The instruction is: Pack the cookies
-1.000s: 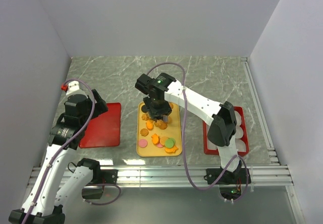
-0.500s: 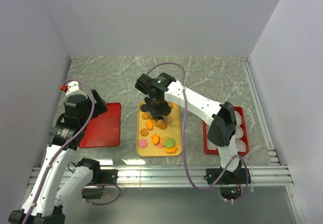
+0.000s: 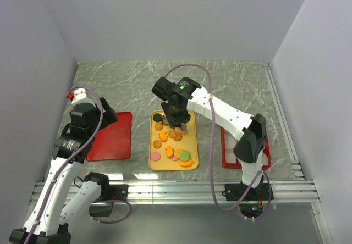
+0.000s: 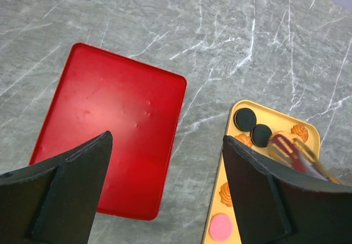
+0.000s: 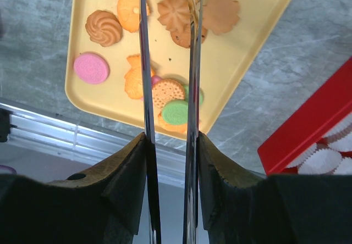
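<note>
The cookies (image 3: pixel 171 145) lie on a yellow tray (image 3: pixel 192 140): orange and brown rounds and flower shapes, some pink and green, two black at the far end. They also show in the right wrist view (image 5: pixel 165 93) and the left wrist view (image 4: pixel 252 127). My right gripper (image 3: pixel 177 122) is over the tray's far half, shut on metal tongs (image 5: pixel 192 62) whose blades point down at an orange flower cookie (image 5: pixel 173 10). I cannot tell if the tongs grip it. My left gripper (image 4: pixel 168 139) is open and empty above the red tray (image 4: pixel 110 123).
The flat red tray (image 3: pixel 113 137) lies left of the yellow tray. A second red tray (image 3: pixel 225 151) with white paper cups (image 5: pixel 330 156) lies to the right, partly under the right arm. An aluminium rail (image 3: pixel 176 189) runs along the near edge.
My right gripper with the tongs has shifted a little right and toward the far end of the yellow tray, and its elbow has swung right. The left arm has not moved.
</note>
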`<state>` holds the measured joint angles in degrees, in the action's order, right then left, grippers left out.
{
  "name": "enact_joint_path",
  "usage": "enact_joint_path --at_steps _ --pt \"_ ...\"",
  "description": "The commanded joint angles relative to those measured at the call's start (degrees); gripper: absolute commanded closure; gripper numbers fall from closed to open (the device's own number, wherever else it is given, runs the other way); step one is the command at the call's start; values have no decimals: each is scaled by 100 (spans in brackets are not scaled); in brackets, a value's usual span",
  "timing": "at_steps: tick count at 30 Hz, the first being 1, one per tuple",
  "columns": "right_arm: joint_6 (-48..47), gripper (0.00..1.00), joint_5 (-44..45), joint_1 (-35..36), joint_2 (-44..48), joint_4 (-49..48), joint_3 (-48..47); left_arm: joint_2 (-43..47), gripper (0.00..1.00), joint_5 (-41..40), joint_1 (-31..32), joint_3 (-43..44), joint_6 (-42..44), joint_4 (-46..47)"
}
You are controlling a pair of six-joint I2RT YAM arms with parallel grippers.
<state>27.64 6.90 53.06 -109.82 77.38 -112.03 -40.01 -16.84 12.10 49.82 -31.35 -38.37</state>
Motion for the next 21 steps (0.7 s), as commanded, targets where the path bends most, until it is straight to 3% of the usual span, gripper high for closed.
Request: enact_joint_path --at_steps 1,9,21 --pt "66 64 251 -164 593 541 14 -16 13 14 21 -8 -82 172" --pt "49 66 277 -997 1463 532 207 -86 13 76 29 -16 -64 190" --pt "-83 66 655 -2510 3080 523 1515 -288 13 41 390 1 -90 154"
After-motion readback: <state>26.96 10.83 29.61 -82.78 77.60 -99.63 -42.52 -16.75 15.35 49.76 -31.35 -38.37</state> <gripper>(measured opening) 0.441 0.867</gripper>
